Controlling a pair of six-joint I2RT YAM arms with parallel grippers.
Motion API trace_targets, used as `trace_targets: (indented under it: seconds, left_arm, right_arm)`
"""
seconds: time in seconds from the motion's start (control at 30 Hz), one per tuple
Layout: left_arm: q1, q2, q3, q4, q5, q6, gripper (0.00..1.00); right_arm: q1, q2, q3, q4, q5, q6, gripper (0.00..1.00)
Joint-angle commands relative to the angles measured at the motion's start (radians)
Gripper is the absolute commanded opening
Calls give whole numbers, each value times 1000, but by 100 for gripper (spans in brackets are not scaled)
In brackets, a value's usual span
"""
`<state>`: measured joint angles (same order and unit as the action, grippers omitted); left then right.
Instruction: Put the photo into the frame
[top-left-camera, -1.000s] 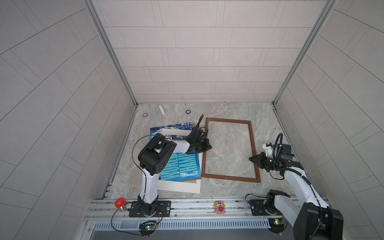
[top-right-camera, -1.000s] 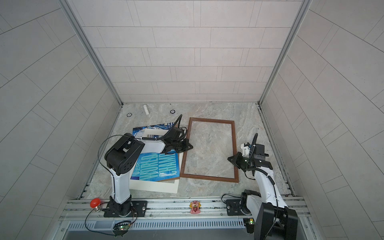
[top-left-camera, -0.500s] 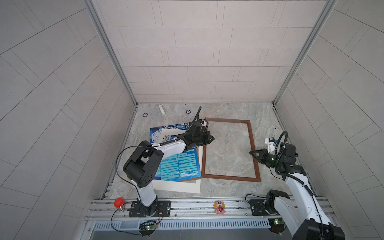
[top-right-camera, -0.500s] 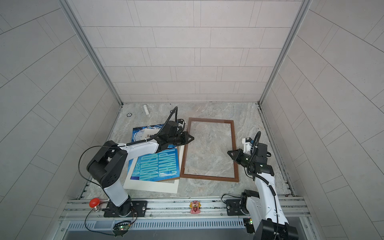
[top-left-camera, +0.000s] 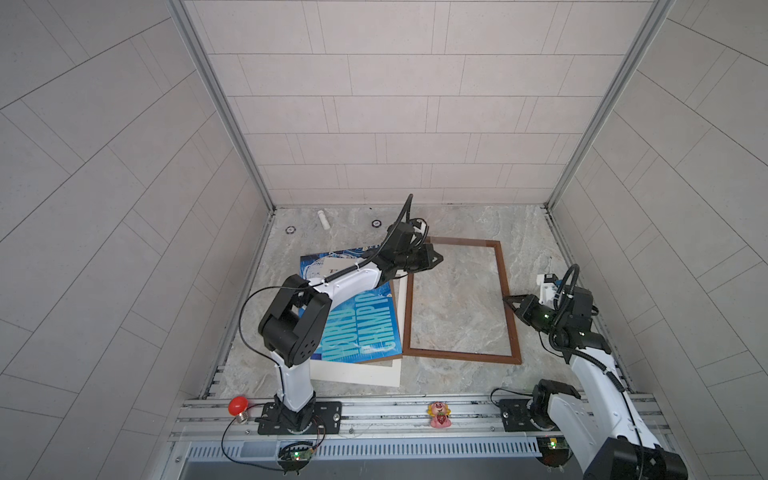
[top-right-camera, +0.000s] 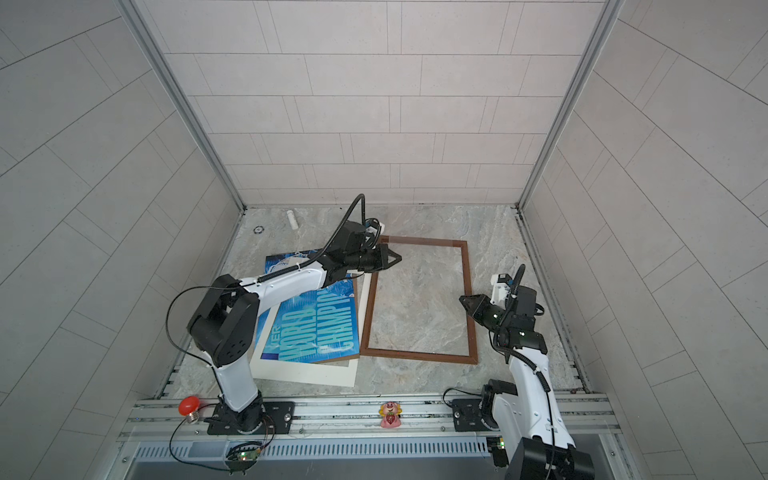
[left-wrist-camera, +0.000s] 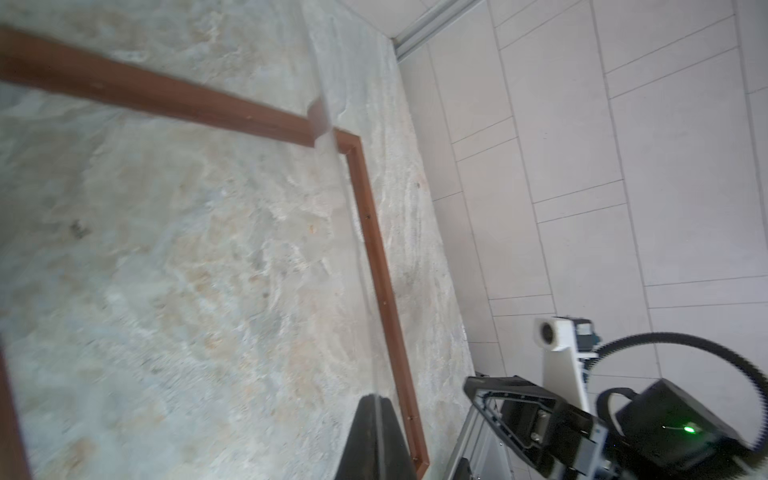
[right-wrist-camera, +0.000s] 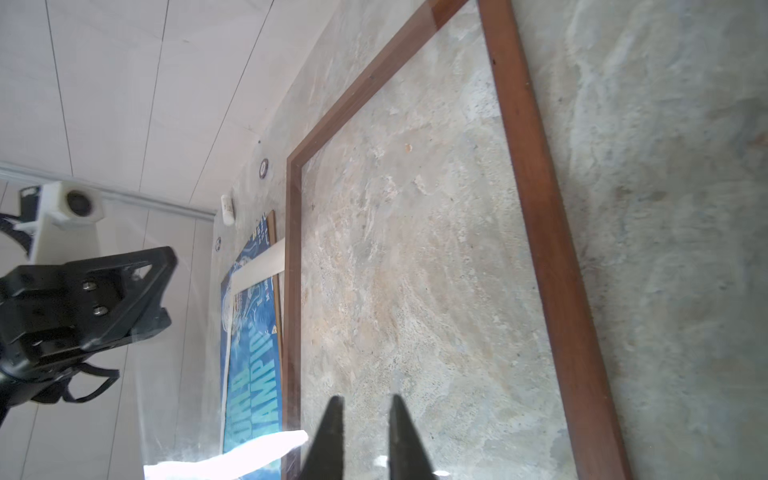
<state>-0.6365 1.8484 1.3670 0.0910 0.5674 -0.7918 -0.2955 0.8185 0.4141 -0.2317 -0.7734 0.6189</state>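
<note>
The photo (top-left-camera: 361, 328) (top-right-camera: 320, 328), blue with pale block letters, lies flat at the left, partly under the left arm. The frame (top-left-camera: 508, 303) (top-right-camera: 471, 303), thin dark brown wood, lies flat to its right around bare marble. My left gripper (top-left-camera: 439, 259) (left-wrist-camera: 376, 399) hovers over the frame's far left corner. It is shut on the edge of a faint clear sheet (right-wrist-camera: 249, 453), which bends the frame's outline in the left wrist view. My right gripper (top-left-camera: 505, 297) (right-wrist-camera: 365, 401) is by the frame's right rail, open by a narrow gap, with marble showing between its fingers.
A cream-white mat (top-left-camera: 357, 376) and a brown backing board (top-left-camera: 376, 360) lie under the photo. A white tube (top-left-camera: 323, 219) and two small rings (top-left-camera: 376, 223) sit near the back wall. A red bulb (top-left-camera: 237, 405) and a toy figure (top-left-camera: 439, 414) sit on the front rail.
The left arm has stretched out, carrying its shut gripper right and back over the frame's corner. The right gripper has opened and shifted slightly back.
</note>
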Motion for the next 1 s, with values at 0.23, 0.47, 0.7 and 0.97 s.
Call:
trace_targets:
  seconds: [0.23,0.47,0.7,0.97]
  left_arm:
    - [-88,164,592,-104,55,-44,0]
    - [-77,218,585,55,55,-90,0]
    - [-25,245,242,231,5,-191,0]
    - [-21,327,114,226,-21,-156,0]
  right_arm:
    - [-288,152,-29,98,-57,130,69]
    - [-459,254,-141,398,-192,344,76]
    - [-508,364,-146,451,-254,347,79]
    - [-497,471,-127,357,-275,214,85]
